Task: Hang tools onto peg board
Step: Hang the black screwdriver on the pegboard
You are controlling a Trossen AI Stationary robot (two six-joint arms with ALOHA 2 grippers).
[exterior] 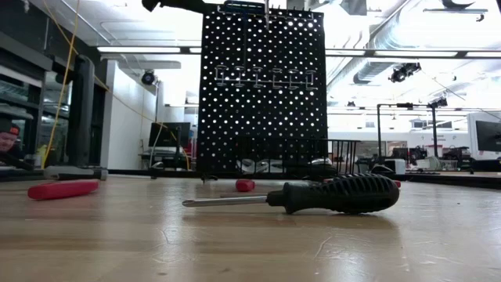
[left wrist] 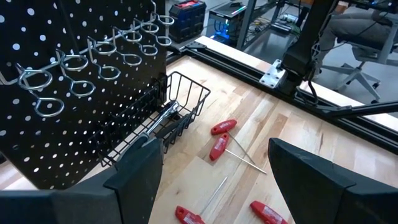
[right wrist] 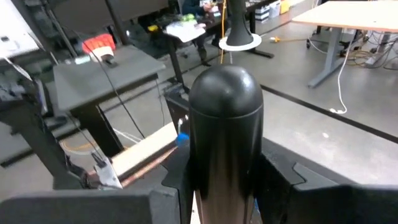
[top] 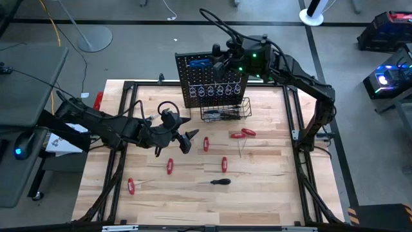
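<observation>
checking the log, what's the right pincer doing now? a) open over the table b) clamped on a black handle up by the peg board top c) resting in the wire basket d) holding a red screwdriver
b: the right pincer grips a black handle, up at the top of the peg board.

No text, label, brand, number or sign can be read anywhere in these views. The peg board, the black-handled screwdriver and the red-handled tools carry no legible marking, and the screens and equipment in the room behind the table are too small and blurred to make out any writing.
</observation>
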